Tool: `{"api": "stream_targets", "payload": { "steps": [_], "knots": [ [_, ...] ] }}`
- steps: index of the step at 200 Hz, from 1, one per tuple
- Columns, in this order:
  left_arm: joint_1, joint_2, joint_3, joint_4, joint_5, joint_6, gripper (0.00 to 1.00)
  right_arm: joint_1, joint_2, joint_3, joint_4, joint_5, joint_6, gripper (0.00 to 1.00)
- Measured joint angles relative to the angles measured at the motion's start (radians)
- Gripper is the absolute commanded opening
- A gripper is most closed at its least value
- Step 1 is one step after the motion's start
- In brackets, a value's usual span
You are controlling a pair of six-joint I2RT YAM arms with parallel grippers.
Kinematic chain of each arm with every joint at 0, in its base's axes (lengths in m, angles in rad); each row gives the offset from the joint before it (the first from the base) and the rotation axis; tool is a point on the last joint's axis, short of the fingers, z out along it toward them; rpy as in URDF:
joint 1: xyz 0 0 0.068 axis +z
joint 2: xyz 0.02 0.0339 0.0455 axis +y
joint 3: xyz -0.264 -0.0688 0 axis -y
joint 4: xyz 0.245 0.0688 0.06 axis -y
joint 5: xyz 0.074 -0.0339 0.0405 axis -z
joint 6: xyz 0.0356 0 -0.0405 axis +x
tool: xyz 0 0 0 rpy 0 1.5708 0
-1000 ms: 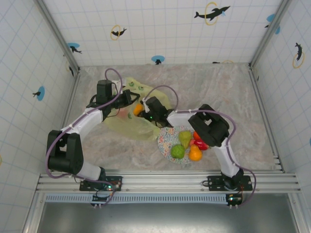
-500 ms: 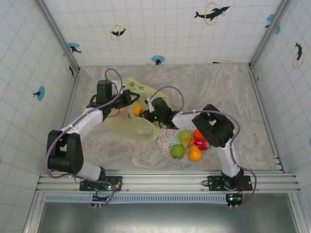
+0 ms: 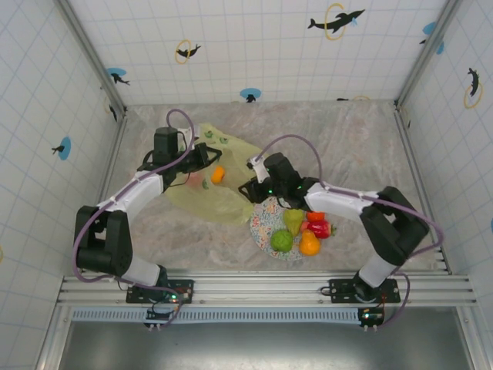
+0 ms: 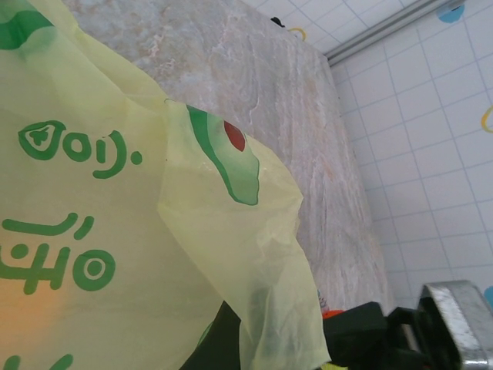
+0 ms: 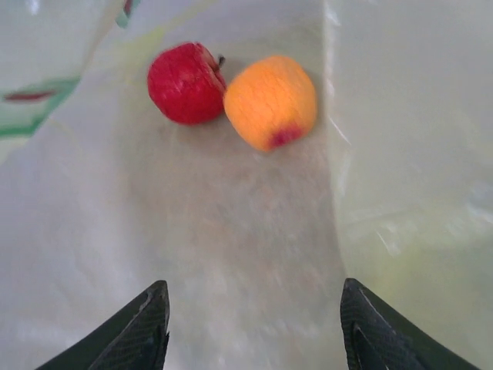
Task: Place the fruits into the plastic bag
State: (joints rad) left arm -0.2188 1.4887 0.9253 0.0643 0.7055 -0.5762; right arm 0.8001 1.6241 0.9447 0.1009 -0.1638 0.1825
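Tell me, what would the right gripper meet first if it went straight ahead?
The right gripper would probably reach the orange fruit first, beside the red apple inside the plastic bag; depth is unclear.

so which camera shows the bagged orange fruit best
Right wrist: the orange fruit is close and sharp, touching the red apple. Top external shows it small; left wrist, maybe an orange glow through the plastic bag.

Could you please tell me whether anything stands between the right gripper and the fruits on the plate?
Nothing visible does. The right gripper, jaws open, hangs over the plastic bag, next to the plate; the pear and the other fruits there lie uncovered.
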Motion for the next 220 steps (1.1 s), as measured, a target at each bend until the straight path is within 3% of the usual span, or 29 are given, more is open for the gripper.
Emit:
{"api": "stream_targets", "payload": {
  "steps": [52, 103, 220],
  "knots": [
    [0.0, 0.006, 0.0, -0.004, -0.002, 0.0, 0.0, 0.002, -0.24, -0.005, -0.379, 0.068, -0.108, 0.83],
    [0.0, 0.006, 0.0, -0.004, -0.002, 0.0, 0.0, 0.128, -0.362, -0.011, -0.631, 0.033, -0.198, 0.99],
    [0.0, 0.006, 0.0, -0.004, -0.002, 0.0, 0.0, 0.193, -0.254, -0.036, -0.77, 0.035, -0.284, 1.0]
  ]
}}
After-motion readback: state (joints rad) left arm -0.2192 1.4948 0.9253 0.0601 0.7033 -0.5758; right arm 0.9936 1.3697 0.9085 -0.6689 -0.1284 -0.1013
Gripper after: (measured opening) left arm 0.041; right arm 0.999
